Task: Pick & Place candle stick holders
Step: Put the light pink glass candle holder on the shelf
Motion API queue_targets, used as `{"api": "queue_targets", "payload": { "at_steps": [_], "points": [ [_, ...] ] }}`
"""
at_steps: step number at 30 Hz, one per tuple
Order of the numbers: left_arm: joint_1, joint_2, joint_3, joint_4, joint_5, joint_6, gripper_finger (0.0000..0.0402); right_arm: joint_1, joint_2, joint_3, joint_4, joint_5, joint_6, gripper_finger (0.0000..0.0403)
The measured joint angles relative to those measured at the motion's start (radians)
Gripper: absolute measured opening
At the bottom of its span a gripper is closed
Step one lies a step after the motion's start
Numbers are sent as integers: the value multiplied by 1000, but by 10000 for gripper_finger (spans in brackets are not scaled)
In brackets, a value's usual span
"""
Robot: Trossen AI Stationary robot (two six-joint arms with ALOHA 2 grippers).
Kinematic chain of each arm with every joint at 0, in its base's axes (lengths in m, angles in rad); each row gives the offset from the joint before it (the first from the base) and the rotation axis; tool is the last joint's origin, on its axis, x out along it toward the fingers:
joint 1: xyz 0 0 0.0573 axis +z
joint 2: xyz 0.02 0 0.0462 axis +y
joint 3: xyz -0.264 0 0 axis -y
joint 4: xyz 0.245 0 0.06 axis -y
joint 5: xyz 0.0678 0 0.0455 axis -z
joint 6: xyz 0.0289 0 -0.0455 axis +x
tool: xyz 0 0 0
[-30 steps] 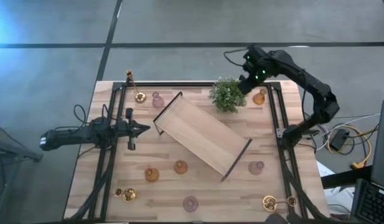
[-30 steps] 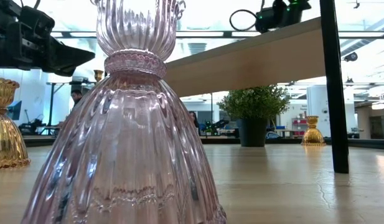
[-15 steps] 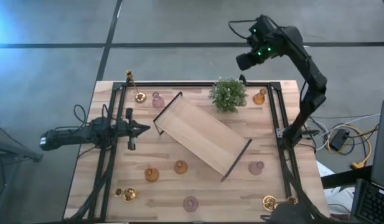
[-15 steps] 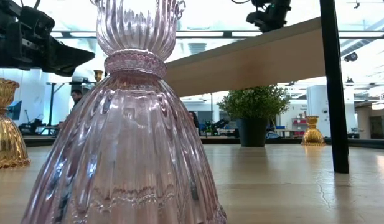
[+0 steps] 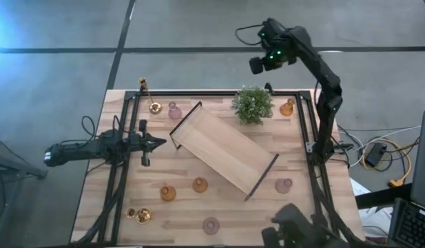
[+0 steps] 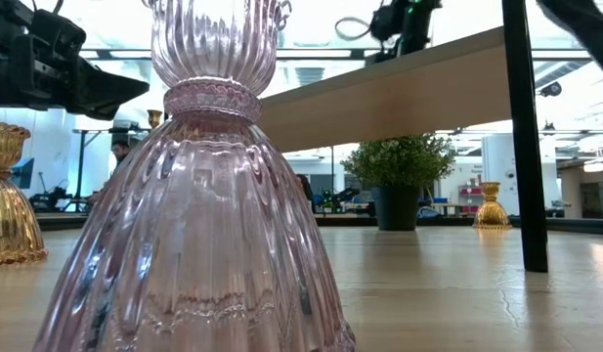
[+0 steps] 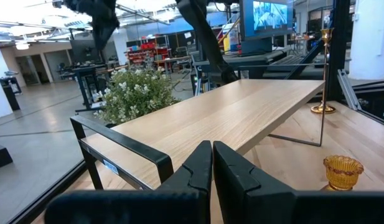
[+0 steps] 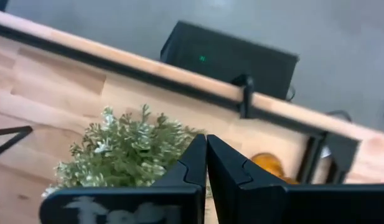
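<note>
Several small holders stand on their bases on the table: an amber one (image 5: 287,107) at the far right beside the plant, a pink one (image 5: 174,110) and a gold one (image 5: 155,107) at the far left, amber ones (image 5: 199,184) near the front, and pink ones (image 5: 284,184) (image 6: 203,196). My left gripper (image 5: 160,143) (image 7: 212,146) is shut and empty at the left, pointing at the shelf. My right gripper (image 5: 255,65) (image 8: 206,140) is shut and empty, high above the far edge, looking down on the plant and the amber holder (image 8: 269,165).
A long wooden shelf on black wire legs stands slantwise mid-table. A green potted plant (image 5: 252,105) stands at the far side. A black frame (image 5: 122,172) borders the table. A dark shape (image 5: 295,231) covers the near right corner.
My right gripper has risen from beside the amber holder at the far right, gone up past the table's far edge and then toward the left, staying shut. A dark shape has come in over the near right corner. The holders have not moved.
</note>
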Motion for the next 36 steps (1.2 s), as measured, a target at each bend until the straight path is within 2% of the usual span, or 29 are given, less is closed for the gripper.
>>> {"api": "queue_targets", "payload": {
  "at_steps": [3, 9, 16, 18, 21, 24, 27, 32, 36],
  "points": [
    [0, 0, 0, 0, 0, 0, 19, 2, 42, -3, 0, -44, 18, 8],
    [0, 0, 0, 0, 0, 0, 19, 24, 93, -51, 0, -51, 65, 8],
    [0, 0, 0, 0, 0, 0, 19, 59, 8, -201, 0, 1, 68, 8],
    [0, 0, 0, 0, 0, 0, 19, 87, -55, -268, 1, 12, 67, 8],
    [0, 0, 0, 0, 0, 0, 19, 161, -183, -386, 1, 117, 84, 8],
    [0, 0, 0, 0, 0, 0, 19, 258, -338, -514, 0, 222, 158, 8],
    [0, 0, 0, 0, 0, 0, 19, 362, -494, -634, 0, 278, 262, 8],
    [0, 0, 0, 0, 0, 0, 19, 504, -721, -823, -1, 283, 432, 8],
    [0, 0, 0, 0, 0, 0, 19, 606, -853, -965, 27, 193, 473, 8]
  ]
}}
